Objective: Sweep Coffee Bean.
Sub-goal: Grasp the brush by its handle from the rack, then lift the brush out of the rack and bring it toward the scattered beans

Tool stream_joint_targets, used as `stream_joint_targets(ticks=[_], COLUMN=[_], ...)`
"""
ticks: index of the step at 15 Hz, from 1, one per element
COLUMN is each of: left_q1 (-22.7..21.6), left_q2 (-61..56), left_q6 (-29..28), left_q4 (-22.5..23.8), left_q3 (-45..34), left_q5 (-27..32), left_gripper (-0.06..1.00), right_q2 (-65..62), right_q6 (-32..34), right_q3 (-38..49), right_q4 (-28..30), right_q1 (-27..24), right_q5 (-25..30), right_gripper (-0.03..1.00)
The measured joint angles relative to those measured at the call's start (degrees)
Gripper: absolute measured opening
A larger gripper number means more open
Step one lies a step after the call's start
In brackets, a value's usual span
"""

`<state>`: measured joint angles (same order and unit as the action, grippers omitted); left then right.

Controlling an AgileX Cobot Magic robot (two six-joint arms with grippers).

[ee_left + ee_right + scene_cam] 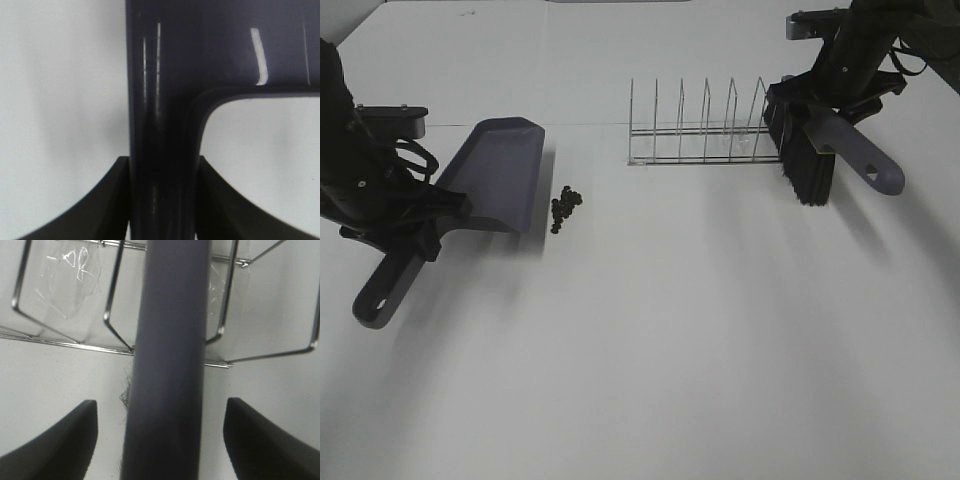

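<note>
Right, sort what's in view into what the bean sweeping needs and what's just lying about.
For the job:
- coffee beans
- dustpan, clamped in the left gripper
- brush, handle between the right gripper's open jaws

Just lying about:
- wire rack, beside the brush

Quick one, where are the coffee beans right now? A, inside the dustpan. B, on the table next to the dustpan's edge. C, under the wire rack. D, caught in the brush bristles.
B: the beans lie in a small heap on the bare table, just beside the front edge of the dustpan and not in it.
</note>
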<state>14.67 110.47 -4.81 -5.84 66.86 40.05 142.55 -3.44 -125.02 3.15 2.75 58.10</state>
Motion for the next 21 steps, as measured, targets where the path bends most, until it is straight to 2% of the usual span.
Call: stream_joint_targets(ticks=[2,8,13,14,15,20,21], left_q1=[0.0,0.0,0.0,0.0,0.0,0.0,0.0], left_q2=[0.0,0.0,0.0,0.0,0.0,0.0,0.0], left_q6=[0.0,0.0,0.0,0.0,0.0,0.0,0.0], left_q4=[-0.1,-0.1,-0.1,-0.1,-0.1,-0.1,-0.1], left_q3=[0.0,0.0,0.0,0.0,0.0,0.0,0.0], left_q5=[0.0,0.0,0.5,0.7,1.1,1.5,1.5], left_gripper=[0.32,0.32,0.32,0.32,0.32,0.32,0.32], right_q2=[1.5,0.9,-5.0,-6.6,-8.2,-13.6,-14.0], right_q6=[0.1,2.5,2.9,3.0,3.4,3.8,3.4], right_q3=[-0.1,-2.1,-4.1,-4.1,-4.1,-4.1,-4.1], right_q4=[0.5,1.0,0.7,0.8,1.1,0.6,0.6], right_q1=[0.0,0.0,0.1,0.1,0.1,0.1,0.1], right_q5=[-0.5,1.0,2.5,2.5,3.4,4.4,7.8], right_gripper=[0.48,0.48,0.47,0.32,0.28,0.27,0.27])
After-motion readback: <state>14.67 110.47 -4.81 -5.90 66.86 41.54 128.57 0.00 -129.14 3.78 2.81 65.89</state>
